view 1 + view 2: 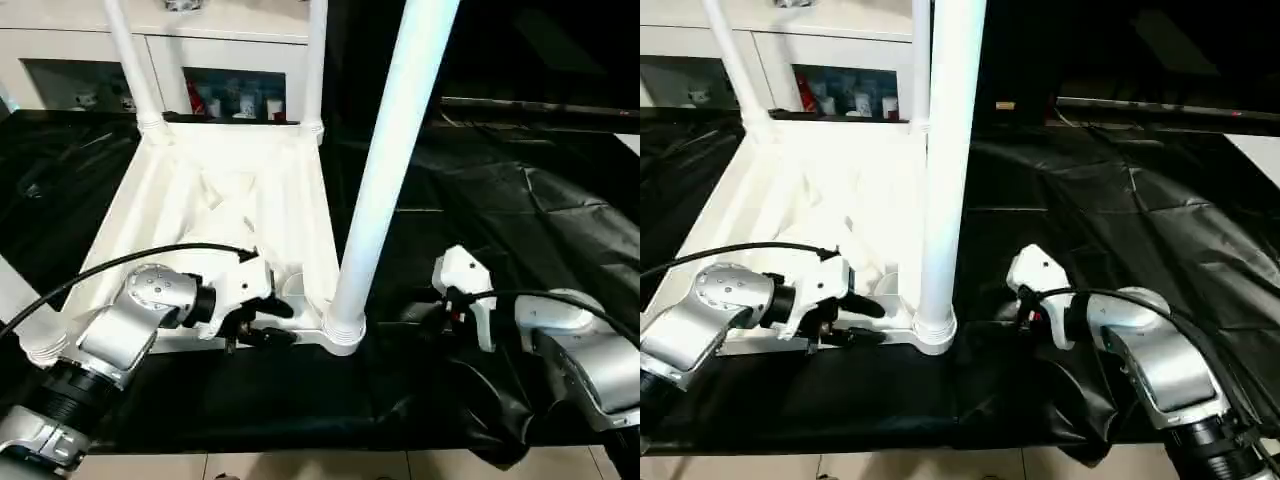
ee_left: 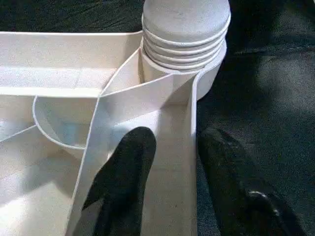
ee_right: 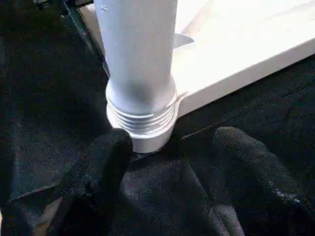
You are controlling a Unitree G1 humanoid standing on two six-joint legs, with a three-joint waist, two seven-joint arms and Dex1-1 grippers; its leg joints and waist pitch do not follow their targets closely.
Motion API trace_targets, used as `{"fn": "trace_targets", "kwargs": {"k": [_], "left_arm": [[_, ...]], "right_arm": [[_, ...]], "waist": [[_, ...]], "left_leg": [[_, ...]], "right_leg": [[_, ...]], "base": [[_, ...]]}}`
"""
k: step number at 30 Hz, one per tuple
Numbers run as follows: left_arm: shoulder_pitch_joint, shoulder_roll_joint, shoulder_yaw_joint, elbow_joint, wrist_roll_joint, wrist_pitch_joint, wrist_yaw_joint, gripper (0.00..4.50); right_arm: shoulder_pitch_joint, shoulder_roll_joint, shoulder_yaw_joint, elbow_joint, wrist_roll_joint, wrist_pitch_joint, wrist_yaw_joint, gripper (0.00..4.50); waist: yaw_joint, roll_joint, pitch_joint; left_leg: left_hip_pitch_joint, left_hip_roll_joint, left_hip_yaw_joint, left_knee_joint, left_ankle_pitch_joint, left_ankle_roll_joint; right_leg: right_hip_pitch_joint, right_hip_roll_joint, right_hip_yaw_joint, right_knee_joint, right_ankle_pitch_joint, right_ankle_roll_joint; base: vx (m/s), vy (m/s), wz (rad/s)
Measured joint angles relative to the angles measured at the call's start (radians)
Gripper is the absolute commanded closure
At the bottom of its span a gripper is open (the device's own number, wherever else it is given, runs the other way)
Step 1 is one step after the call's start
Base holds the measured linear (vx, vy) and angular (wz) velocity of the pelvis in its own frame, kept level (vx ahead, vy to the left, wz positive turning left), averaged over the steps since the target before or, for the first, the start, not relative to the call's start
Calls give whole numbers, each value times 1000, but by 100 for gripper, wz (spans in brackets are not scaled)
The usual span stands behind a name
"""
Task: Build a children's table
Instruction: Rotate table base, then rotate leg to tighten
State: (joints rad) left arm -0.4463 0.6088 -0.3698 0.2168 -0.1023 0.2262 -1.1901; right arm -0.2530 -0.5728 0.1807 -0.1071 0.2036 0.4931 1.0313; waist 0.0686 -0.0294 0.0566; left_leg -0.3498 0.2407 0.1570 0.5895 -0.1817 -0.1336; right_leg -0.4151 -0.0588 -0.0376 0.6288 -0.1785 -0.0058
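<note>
Tabletop lies underside-up on black-draped bench, legs standing in its corner sockets. Near leg seated upright in its socket.

Left tool straddles the rim beside that socket, jaws parted, one finger inside, one outside; not clamped.

Right tool gapes at the leg's base, holding nothing.

Judged: steadying stage. Next: pinch rim, then grip and press the leg home.
</note>
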Motion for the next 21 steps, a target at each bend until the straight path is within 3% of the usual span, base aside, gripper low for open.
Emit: {"fn": "trace_targets", "kwargs": {"k": [6,8,14,21], "left_arm": [[2,0,-1,0,3,7,-7,322],[4,0,-1,0,11,7,-9,360],[8,3,-17,0,26,7,-18,409],[10,1,-21,0,39,-5,-17,445]], "right_arm": [[0,0,5,0,0,0,-4,141],[0,0,6,0,-1,0,-5,141],[0,0,15,0,-1,0,-8,141],[0,0,15,0,-1,0,-17,141]], "waist": [[2,0,0],[4,0,0],[10,0,0],[15,0,0]], "left_leg": [[0,0,0,0,0,0],[0,0,0,0,0,0],[0,0,0,0,0,0],[0,0,0,0,0,0]], "right_leg": [[0,0,0,0,0,0],[0,0,0,0,0,0],[0,0,0,0,0,0],[0,0,0,0,0,0]], "base": [[0,0,0],[0,0,0],[0,0,0],[0,0,0]]}}
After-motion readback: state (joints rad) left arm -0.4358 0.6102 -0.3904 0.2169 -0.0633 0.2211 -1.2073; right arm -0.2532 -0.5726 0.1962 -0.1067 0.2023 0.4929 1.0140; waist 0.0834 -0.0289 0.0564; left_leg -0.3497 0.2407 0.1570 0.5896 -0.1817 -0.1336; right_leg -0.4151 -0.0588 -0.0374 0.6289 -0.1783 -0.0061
